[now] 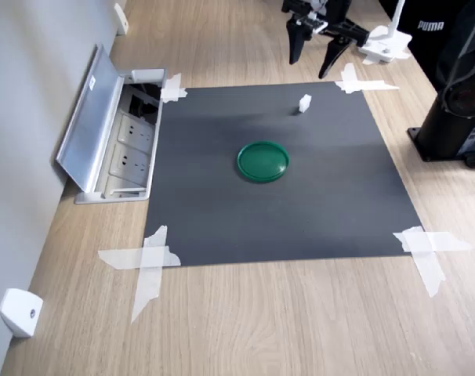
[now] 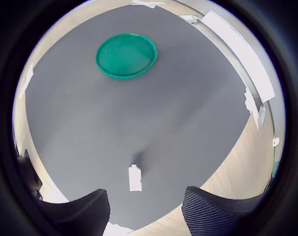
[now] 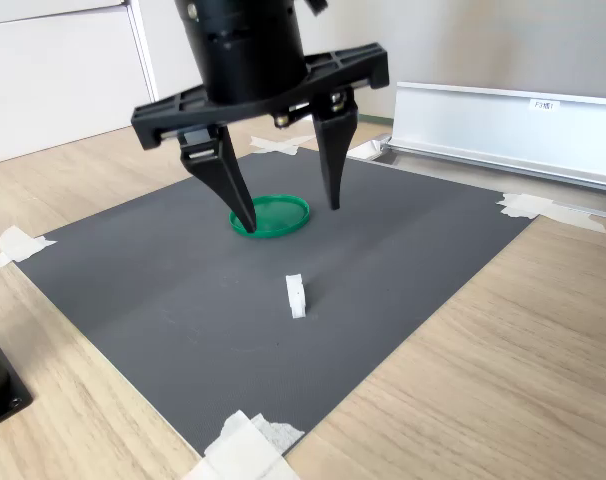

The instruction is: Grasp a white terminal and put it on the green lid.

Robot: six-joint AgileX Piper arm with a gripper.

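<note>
The white terminal (image 1: 304, 103) (image 3: 296, 296) stands on the black mat (image 1: 300, 211) near the mat's far edge in the first exterior view. The green lid (image 1: 262, 160) (image 3: 280, 213) lies flat near the mat's middle, with nothing on it. My gripper (image 1: 309, 69) (image 3: 291, 215) hangs open above the mat, raised clear of the terminal and holding nothing. In the wrist view the terminal (image 2: 134, 177) sits just ahead of the gap between the two fingers (image 2: 87, 214), and the green lid (image 2: 126, 55) lies farther off.
An open floor socket box with a raised metal flap (image 1: 92, 125) borders the mat on the first exterior view's left. White tape strips (image 1: 147, 262) hold the mat's corners. A white bracket (image 1: 22, 312), a black device (image 1: 457, 94) and a white stand (image 1: 382, 47) sit around the mat.
</note>
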